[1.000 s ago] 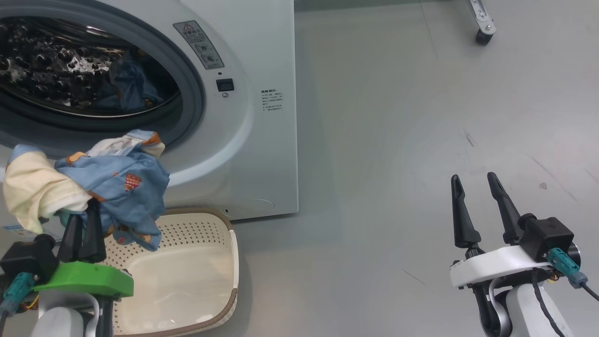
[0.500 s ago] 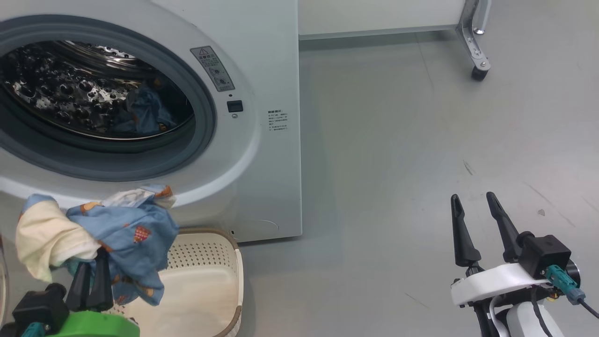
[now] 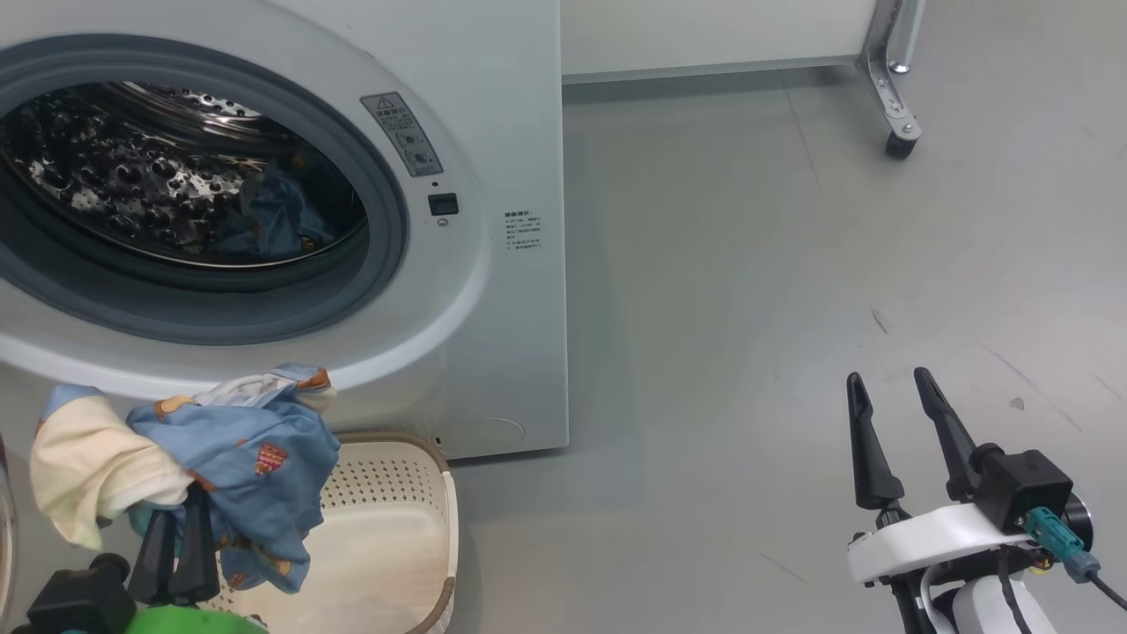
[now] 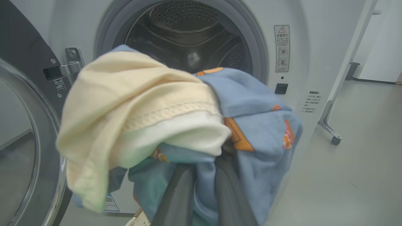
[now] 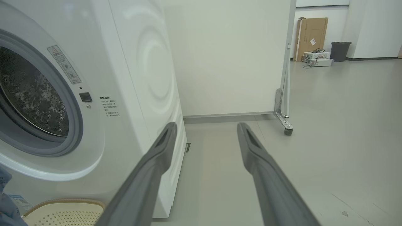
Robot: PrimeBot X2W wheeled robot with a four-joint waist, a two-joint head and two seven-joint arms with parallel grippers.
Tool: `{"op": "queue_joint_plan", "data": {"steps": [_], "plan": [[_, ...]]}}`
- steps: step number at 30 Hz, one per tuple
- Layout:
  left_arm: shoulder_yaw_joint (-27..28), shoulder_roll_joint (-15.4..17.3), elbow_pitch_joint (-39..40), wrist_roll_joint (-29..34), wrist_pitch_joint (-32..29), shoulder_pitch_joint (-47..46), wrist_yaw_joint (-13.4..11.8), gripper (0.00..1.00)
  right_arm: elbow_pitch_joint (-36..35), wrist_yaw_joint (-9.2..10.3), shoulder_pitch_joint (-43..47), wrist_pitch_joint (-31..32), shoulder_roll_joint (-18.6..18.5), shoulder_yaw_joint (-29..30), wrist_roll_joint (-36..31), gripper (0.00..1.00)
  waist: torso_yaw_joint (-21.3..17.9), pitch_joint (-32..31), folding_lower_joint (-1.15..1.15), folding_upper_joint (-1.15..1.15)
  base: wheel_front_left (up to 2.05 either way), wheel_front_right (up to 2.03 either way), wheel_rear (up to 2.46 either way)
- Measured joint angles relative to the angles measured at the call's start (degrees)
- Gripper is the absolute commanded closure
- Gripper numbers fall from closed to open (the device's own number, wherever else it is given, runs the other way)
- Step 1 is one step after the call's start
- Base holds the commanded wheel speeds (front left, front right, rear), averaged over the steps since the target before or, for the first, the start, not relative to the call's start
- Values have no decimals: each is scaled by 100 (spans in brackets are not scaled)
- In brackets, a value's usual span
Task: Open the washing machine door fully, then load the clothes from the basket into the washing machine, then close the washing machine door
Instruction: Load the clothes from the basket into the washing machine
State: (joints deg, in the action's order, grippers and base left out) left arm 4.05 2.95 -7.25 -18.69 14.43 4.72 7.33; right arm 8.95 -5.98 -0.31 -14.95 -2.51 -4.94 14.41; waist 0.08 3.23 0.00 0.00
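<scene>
A smooth, faintly scuffed pale grey floor (image 3: 748,308) spreads right of the big white front-loading washing machine (image 3: 519,132), its round black-rimmed glass door (image 4: 22,125) open at the left. The left gripper (image 3: 180,519), jaws narrow, holds the light blue, orange-printed bundle of clothes (image 3: 238,440) over the cream perforated plastic basket (image 3: 396,519), near the steel drum (image 3: 132,176). The right gripper (image 3: 887,380) hovers above the floor, jaws wide. A white castored partition (image 5: 226,56) stands beyond.

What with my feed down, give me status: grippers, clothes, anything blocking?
Left gripper shut on clothes, held before the washing machine. Right gripper open, empty. Door open, nothing blocking the drum.
</scene>
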Motion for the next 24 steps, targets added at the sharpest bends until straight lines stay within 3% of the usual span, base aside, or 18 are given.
{"op": "queue_joint_plan", "data": {"steps": [9,24], "plan": [[-9,-22,220,-86,0,-101,0,100,-126,-1,47,0,2,-107,0,0,-6,276,0,0,0,0,0],[203,-45,338,-78,1,-1415,0,100,-369,-2,-132,0,1,-213,-45,0,-54,1111,0,0,0,0,0]]}}
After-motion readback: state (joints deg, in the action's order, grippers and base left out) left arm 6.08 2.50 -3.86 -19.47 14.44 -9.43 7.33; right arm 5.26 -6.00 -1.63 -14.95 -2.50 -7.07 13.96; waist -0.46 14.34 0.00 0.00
